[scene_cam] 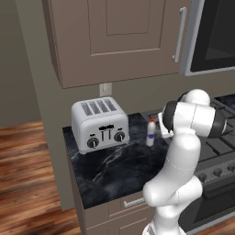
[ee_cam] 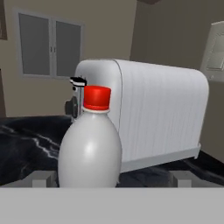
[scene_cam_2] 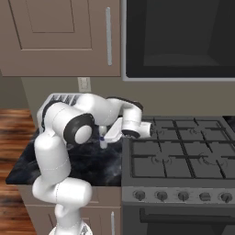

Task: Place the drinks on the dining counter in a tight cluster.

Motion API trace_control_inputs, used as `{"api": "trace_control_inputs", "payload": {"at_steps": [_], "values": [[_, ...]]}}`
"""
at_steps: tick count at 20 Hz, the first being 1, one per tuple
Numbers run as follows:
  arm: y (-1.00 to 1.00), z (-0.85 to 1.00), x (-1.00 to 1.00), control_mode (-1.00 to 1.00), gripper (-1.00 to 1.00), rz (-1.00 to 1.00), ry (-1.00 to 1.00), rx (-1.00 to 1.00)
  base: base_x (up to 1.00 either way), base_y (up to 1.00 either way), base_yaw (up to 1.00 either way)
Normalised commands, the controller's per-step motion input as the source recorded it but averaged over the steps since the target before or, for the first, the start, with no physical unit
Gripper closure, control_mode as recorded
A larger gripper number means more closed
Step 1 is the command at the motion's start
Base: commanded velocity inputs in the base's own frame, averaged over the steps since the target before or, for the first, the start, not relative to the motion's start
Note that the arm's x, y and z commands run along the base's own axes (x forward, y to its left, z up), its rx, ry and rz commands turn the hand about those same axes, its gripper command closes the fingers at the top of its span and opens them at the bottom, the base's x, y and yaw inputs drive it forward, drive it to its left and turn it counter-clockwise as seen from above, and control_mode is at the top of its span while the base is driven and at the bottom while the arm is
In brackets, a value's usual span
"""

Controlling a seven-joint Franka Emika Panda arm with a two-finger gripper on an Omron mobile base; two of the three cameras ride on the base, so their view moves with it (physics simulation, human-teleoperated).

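My gripper (ee_cam: 111, 177) stands open around the slim white red-capped bottle (ee_cam: 89, 151) beside the silver toaster (ee_cam: 153, 122); closing off-centre could topple it.

Slim white red-capped bottle (scene_cam: 150, 132), upright on narrow black marble worktop (scene_cam: 114, 167), beside silver toaster (scene_cam: 100, 124).

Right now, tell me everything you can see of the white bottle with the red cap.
The white bottle is slim, smooth and plastic-looking, with rounded shoulders narrowing to a red screw cap, which is on. It stands upright on the narrow black marble worktop, beside the silver toaster on its stove side, apart from it. In the hand view it sits left of centre between the open gripper's fingertips, which flank its base; contact cannot be told. A bluish label band shows low on its body.
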Motion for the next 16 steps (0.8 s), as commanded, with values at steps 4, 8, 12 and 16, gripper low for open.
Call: {"api": "trace_control_inputs", "payload": {"at_steps": [4,8,12,16], "values": [[0.15,-0.02,0.12,-1.0,-1.0,0.0,0.0,0.0,0.0,0.0,0.0],[0.14,-0.02,0.04,-1.0,-1.0,0.0,0.0,0.0,0.0,0.0,0.0],[0.17,-0.03,-0.05,-1.0,-1.0,0.0,0.0,0.0,0.0,0.0,0.0],[0.15,-0.01,-0.08,-1.0,-1.0,0.0,0.0,0.0,0.0,0.0,0.0]]}}
